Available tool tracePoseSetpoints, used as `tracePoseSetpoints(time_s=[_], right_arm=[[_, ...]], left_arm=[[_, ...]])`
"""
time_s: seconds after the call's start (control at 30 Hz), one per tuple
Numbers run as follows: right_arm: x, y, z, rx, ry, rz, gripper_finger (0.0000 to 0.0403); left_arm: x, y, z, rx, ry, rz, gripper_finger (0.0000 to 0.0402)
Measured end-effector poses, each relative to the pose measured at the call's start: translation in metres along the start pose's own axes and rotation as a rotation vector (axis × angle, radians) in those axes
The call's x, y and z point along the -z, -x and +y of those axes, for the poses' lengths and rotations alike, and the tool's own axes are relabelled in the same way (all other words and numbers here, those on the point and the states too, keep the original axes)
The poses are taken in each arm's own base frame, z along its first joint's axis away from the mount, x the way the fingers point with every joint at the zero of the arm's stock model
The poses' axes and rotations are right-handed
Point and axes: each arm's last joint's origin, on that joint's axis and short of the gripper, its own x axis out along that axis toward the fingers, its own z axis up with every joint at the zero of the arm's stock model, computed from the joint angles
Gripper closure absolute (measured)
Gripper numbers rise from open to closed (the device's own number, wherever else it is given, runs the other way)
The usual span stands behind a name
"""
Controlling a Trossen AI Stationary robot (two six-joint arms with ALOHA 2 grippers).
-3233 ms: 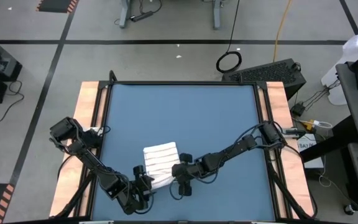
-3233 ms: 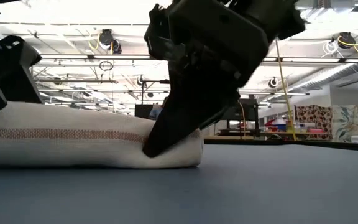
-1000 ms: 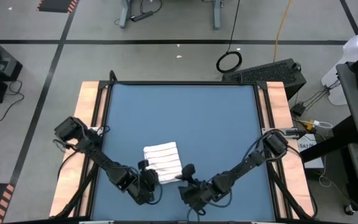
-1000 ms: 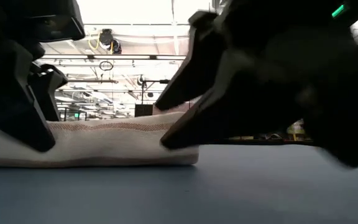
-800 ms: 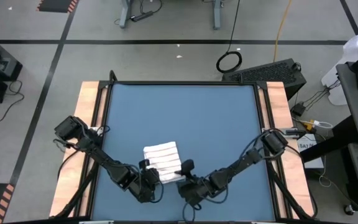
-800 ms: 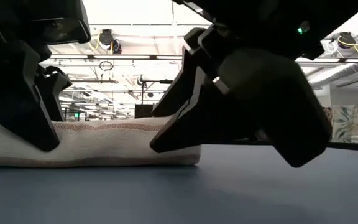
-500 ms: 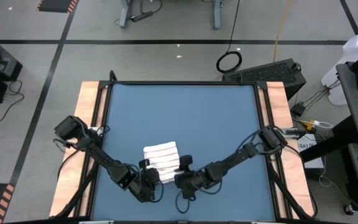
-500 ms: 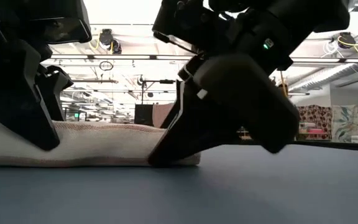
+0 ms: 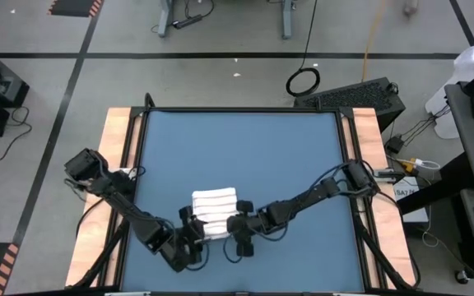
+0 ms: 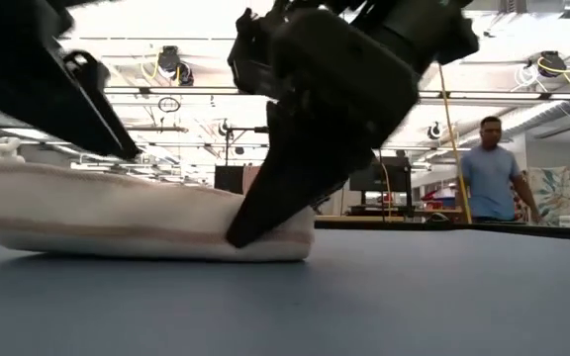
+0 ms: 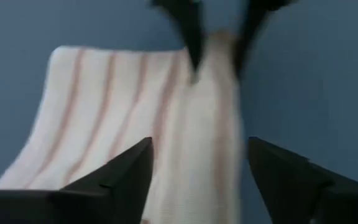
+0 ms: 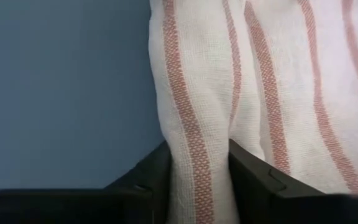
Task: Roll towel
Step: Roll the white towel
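Pinching: right gripper jaws nip a towel fold.
Left gripper: jaws spread, holding nothing.
Towel: soft woven roll (red-striped), near desk front edge.

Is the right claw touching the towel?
Touching. The right wrist view shows the right gripper with both fingers pressed against a fold of the towel pinched between them.

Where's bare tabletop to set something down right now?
Free: the whole far half of the blue table beyond the towel, plus strips beside both wooden side rails. Crowded: near edge, where left pincer and right pincer flank the towel.
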Motion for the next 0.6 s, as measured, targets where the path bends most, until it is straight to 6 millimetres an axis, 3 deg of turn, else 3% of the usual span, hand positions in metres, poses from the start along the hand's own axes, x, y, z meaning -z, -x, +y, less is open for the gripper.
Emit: tracePoseSetpoints(time_s=[0.13, 0.3, 0.6], right_arm=[[-0.004, -0.002, -0.012, -0.088, -0.109, 0.041, 0.0292], [-0.01, -0.003, -0.028, -0.198, -0.182, 0.089, 0.0296], [-0.014, -0.004, -0.042, -0.306, -0.24, 0.13, 0.0296]], left_arm=[[0.007, 0.011, -0.015, 0.047, -0.061, -0.054, 0.0113], [0.024, 0.018, -0.026, -0.007, -0.144, -0.117, 0.0107], [0.045, -0.001, -0.031, -0.075, -0.248, -0.082, 0.0107]])
